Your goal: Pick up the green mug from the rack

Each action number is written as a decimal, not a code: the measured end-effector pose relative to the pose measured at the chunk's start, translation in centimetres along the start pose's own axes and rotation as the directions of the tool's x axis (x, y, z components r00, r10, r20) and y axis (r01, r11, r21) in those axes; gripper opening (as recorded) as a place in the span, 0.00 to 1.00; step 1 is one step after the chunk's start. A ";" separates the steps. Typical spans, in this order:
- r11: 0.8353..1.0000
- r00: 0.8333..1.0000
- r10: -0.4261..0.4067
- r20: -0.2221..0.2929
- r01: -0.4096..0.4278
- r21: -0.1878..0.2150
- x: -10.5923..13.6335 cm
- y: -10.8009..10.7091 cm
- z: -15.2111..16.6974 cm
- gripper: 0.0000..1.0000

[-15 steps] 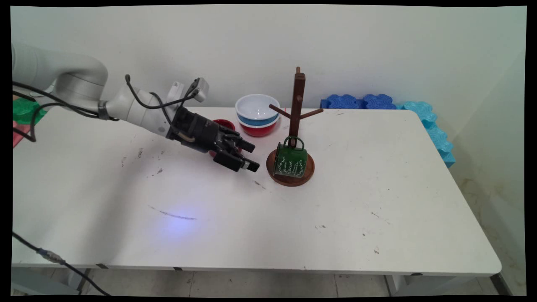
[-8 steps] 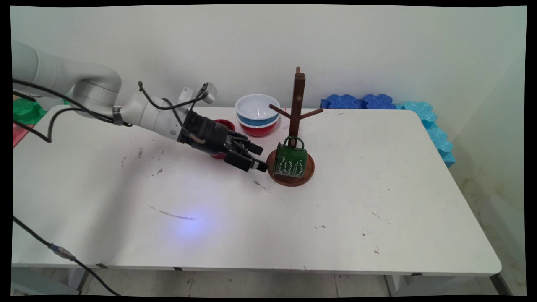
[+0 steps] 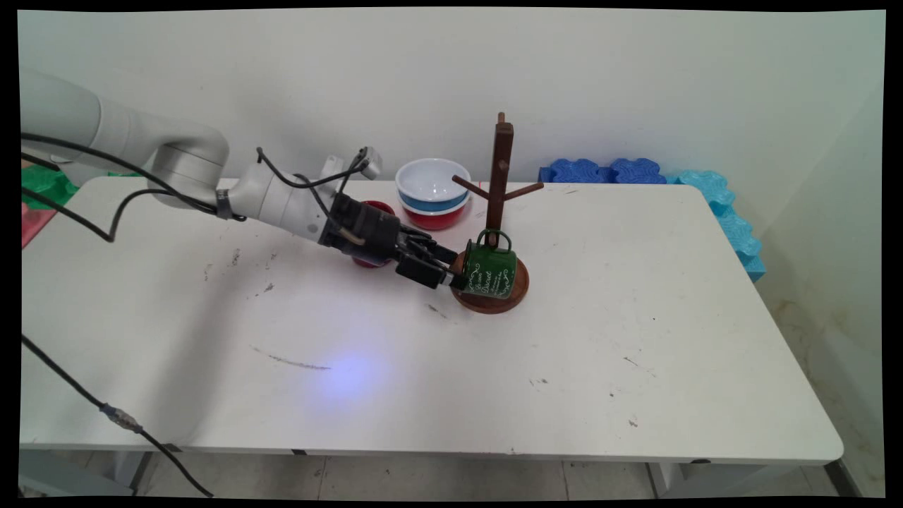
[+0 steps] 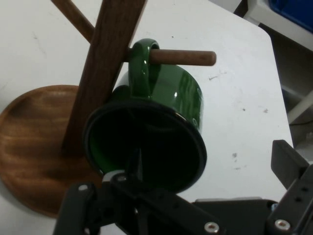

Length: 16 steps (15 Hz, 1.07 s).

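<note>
- At the middle of the white surface (image 3: pixel 635 317), a wooden mug tree (image 3: pixel 502 162) stands on its round base (image 3: pixel 494 302). Its upper pegs are bare.
- Green mug (image 3: pixel 490 271): hangs by its handle on a low peg (image 4: pixel 181 57), tilted, with its dark mouth turned toward the arm. Whether its lower edge touches the base cannot be told.
- Gripper (image 3: pixel 451 271): low and nearly level, with its tips at the mug's rim on the side away from the post.
- Fingers: spread apart and clamped on nothing. In the hand view, one finger (image 4: pixel 117 177) lies at the lower edge of the mug's mouth, and the other (image 4: pixel 288 159) stands clear to one side above the bare surface.
- State of the mug: on its peg and not lifted; no grip is made.
- Behind the gripper: a small red cup (image 3: pixel 377 209), near the wrist.
- Farther back: stacked bowls (image 3: pixel 432 185), white and blue above red, near the wall.
- Blue foam pieces (image 3: pixel 607 171) line the far right edge.
</note>
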 end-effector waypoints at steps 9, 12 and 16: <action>0.999 0.999 -0.040 -0.015 0.040 -0.001 0.0 -0.9 2.1 1.00; 0.999 0.999 -0.046 -0.017 0.046 -0.001 0.0 -1.1 2.5 0.00; 0.999 0.998 -0.052 -0.019 0.052 -0.001 0.0 -1.3 2.9 0.00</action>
